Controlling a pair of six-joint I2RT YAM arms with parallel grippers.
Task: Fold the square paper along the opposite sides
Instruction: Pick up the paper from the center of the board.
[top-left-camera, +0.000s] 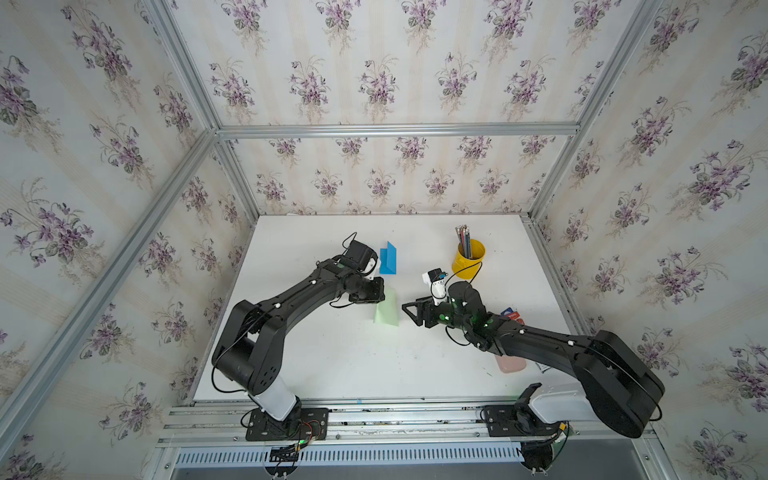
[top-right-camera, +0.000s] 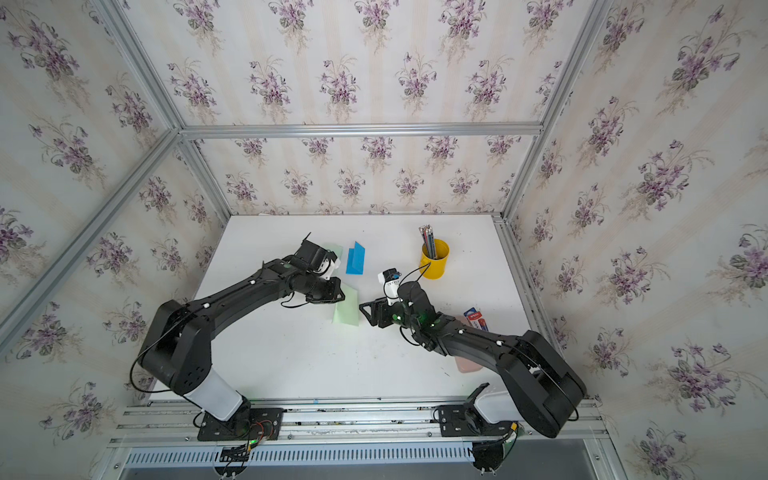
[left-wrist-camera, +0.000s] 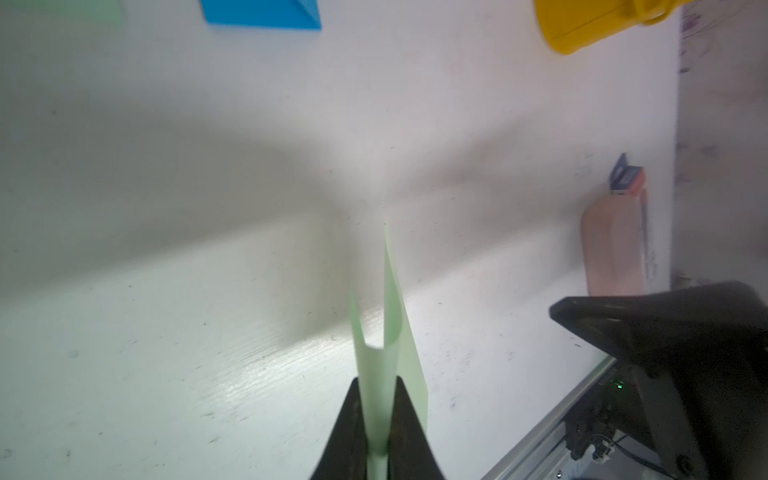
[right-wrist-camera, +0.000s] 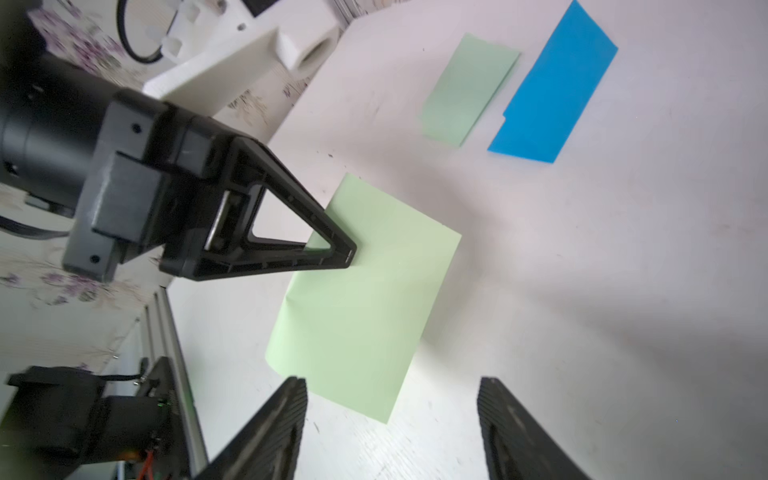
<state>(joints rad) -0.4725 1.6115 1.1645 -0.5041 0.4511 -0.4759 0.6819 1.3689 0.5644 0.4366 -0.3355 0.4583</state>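
The square paper (top-left-camera: 386, 312) (top-right-camera: 347, 311) is pale green and is held up above mid-table, bent over on itself in a loose curl. My left gripper (top-left-camera: 380, 297) (top-right-camera: 338, 296) (left-wrist-camera: 377, 380) is shut on its raised edge; in the left wrist view two layers of paper (left-wrist-camera: 376, 374) stand pinched between the black fingers. The right wrist view shows the left gripper (right-wrist-camera: 351, 253) holding the paper (right-wrist-camera: 365, 299) at its far side. My right gripper (top-left-camera: 408, 311) (top-right-camera: 365, 309) (right-wrist-camera: 392, 380) stands open just beside the paper's near edge, nothing between its fingers.
A folded blue paper (top-left-camera: 388, 259) (right-wrist-camera: 552, 83) and a folded pale green paper (top-right-camera: 334, 249) (right-wrist-camera: 469, 89) lie toward the back. A yellow cup (top-left-camera: 468, 255) of pencils stands back right. A pink case (top-left-camera: 511, 363) and a small red-blue pack (top-left-camera: 512, 313) lie under my right arm.
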